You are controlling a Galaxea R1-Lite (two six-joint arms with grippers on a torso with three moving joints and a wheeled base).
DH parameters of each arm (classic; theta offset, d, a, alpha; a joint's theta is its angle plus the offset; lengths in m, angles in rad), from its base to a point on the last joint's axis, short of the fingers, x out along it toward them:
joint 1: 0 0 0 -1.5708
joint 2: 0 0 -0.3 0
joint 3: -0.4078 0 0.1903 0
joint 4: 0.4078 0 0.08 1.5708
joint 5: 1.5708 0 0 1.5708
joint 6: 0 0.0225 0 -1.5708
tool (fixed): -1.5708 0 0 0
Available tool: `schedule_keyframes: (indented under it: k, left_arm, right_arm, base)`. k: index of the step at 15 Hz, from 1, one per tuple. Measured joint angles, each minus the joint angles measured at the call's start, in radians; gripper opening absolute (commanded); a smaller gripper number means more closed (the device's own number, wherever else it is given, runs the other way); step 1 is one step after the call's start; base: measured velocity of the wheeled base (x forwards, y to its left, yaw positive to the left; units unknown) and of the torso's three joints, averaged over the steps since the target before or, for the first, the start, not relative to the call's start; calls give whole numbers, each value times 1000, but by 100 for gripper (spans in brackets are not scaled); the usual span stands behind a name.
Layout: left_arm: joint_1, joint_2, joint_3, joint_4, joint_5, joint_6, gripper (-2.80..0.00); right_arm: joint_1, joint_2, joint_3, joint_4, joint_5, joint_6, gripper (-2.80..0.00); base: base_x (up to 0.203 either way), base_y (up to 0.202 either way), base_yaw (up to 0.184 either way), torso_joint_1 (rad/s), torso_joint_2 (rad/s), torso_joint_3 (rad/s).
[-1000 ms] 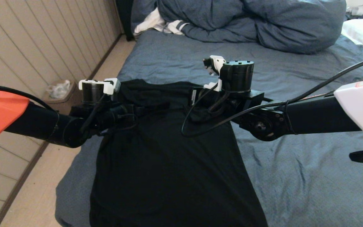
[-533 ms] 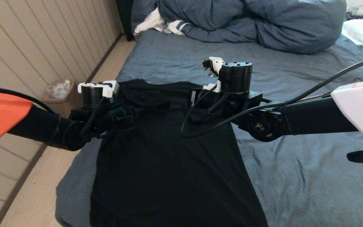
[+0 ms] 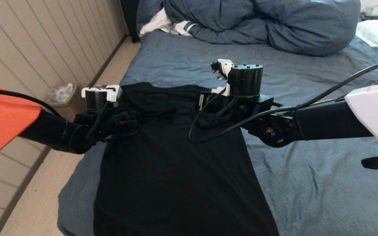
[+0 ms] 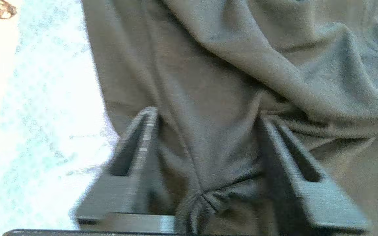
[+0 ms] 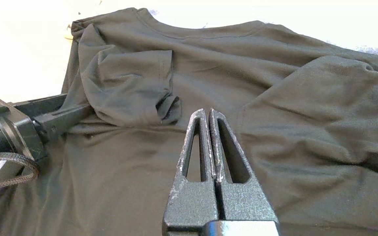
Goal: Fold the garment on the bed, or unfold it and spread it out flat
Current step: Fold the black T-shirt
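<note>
The black T-shirt lies plain side up on the blue bed, filling the lower middle of the head view, with its collar toward the top and both sleeves folded in over the chest. The left claw sits at the shirt's left shoulder, left of centre in the head view. In the left wrist view its two fingers stand apart and press into the fabric, with a ridge of cloth bunched between them; they have not met on it, so the shirt is not yet pinched. Compared with a second ago, the left arm has slid slightly toward the lower right of the head view, and its orange shell shows more at the left edge. The right claw hovers over the shirt's middle, fingers pressed together with nothing between them; it has not moved. A bunched blue duvet fills the top of the head view.
</note>
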Motion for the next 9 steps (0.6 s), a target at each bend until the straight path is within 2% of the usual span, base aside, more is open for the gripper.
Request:
schedule_keyframes:
  k: [6, 9]
  left_arm:
    - [24, -34, 18, 7, 1, 5, -280]
    - [29, -65, 57, 0, 0, 50, -280]
  right_arm:
    - [0, 0, 0, 1, 0, 0, -280]
    - [0, 0, 0, 1, 0, 0, -280]
  base:
    - [0, 0, 0, 0, 0, 0]
    - [0, 0, 0, 0, 0, 0]
